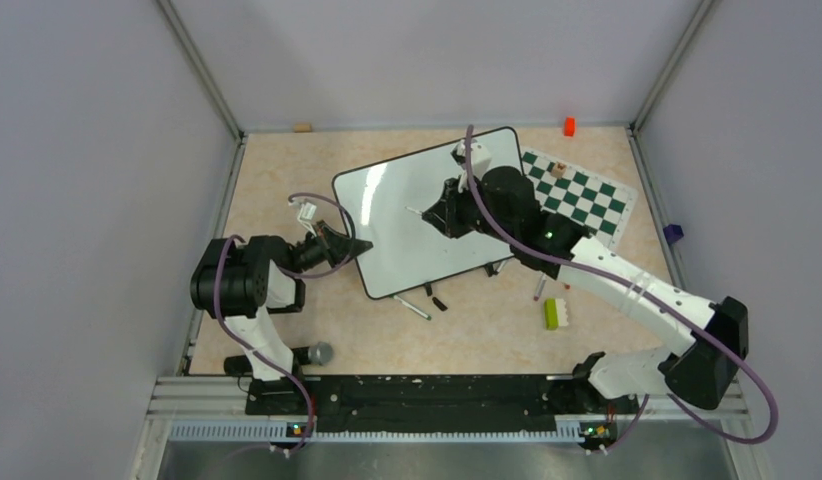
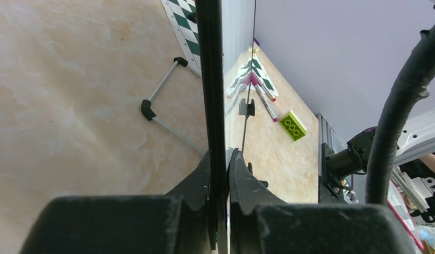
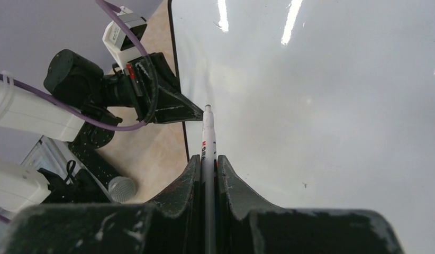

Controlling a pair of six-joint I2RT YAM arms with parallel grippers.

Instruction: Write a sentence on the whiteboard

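Note:
The whiteboard (image 1: 387, 240) lies tilted in the middle of the table, and its face (image 3: 321, 106) is blank: no words of the sentence show on it. My left gripper (image 1: 363, 245) is shut on the board's left rim; in the left wrist view the black rim (image 2: 210, 79) runs between its closed jaws (image 2: 219, 156). My right gripper (image 1: 439, 213) hovers over the board, shut on a white marker (image 3: 207, 137). The marker's tip (image 1: 411, 209) points toward the board's left edge, near the left gripper (image 3: 193, 114).
A green-and-white chess mat (image 1: 582, 195) lies right of the board. A green brick (image 1: 553, 313), loose markers (image 1: 412, 308) and a cap (image 1: 439, 303) lie in front. A microphone with a grey head lies near the left base. An orange block (image 1: 569, 126) is at the back wall.

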